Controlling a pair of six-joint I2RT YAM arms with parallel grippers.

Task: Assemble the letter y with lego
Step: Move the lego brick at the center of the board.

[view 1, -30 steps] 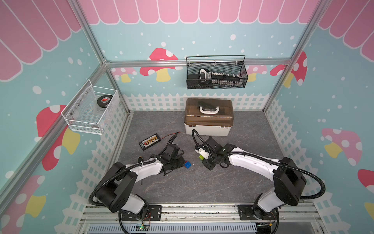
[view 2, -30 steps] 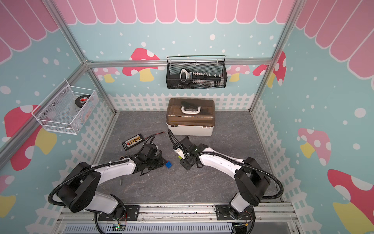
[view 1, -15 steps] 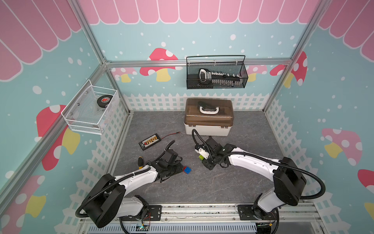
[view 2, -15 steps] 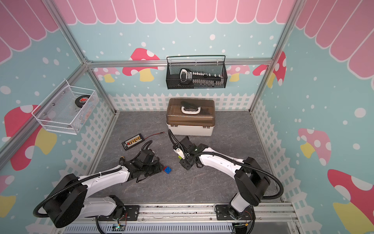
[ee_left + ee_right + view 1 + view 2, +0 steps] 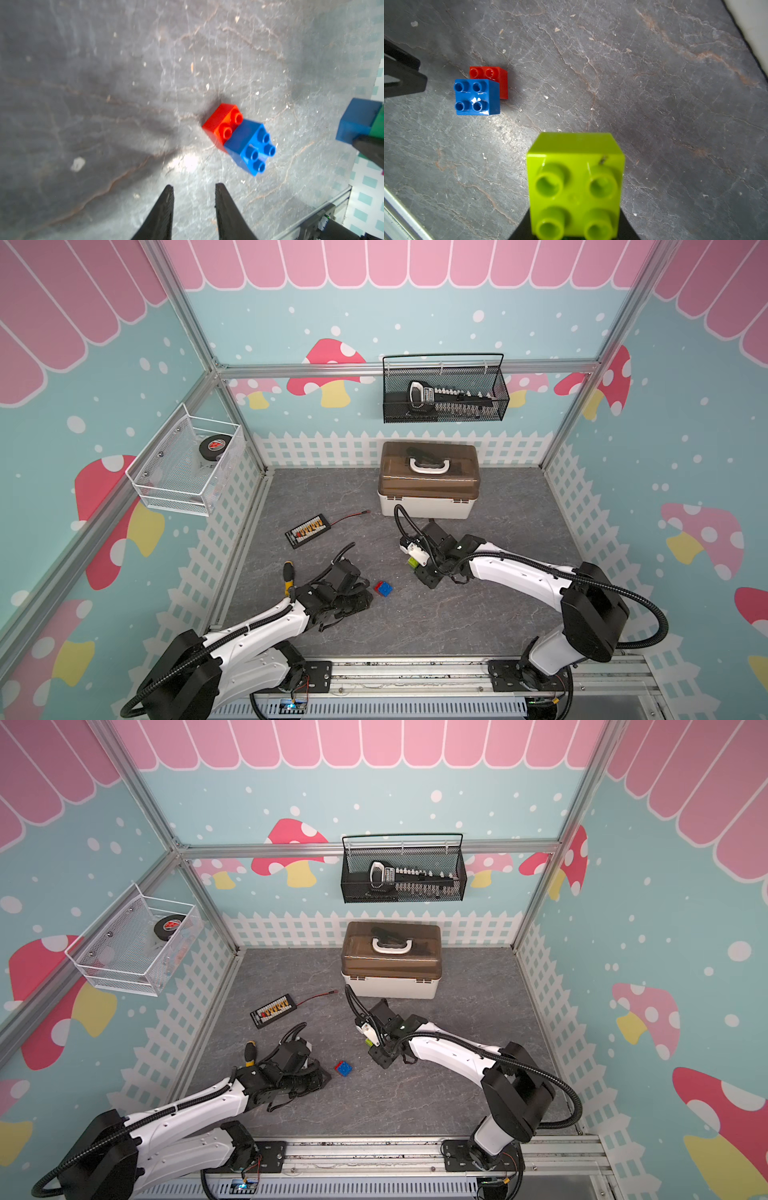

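A red square studded plastic brick (image 5: 218, 122) and a blue square studded plastic brick (image 5: 247, 145) sit pressed together on the grey stone-patterned bench (image 5: 415, 626). They lie in front of the brown-lidded white plastic case (image 5: 428, 472) and well apart from it. The blue one overlaps half the red, leaving two red studs bare.

The left gripper (image 5: 193, 185) is just beside this pair, its jaws narrowly parted with nothing between them. The right gripper (image 5: 574, 230) is nearer the case, jaws clenched on a lime-green square plastic brick (image 5: 575, 166). The left wrist view shows a second blue brick (image 5: 355, 122) and a dark green piece (image 5: 379, 124) at those same jaws, seemingly joined to the lime one, so this looks like the upper part of the letter.

These bricks should be light, rigid and glossy — easy to lift, but apt to skid on the bench or slip from a shallow pinch. The best hold on the pair is probably across two opposite flat walls of the blue brick, clear of the studs. A straight squeeze matters too — a skewed one could twist the press-fit joint to the red apart.
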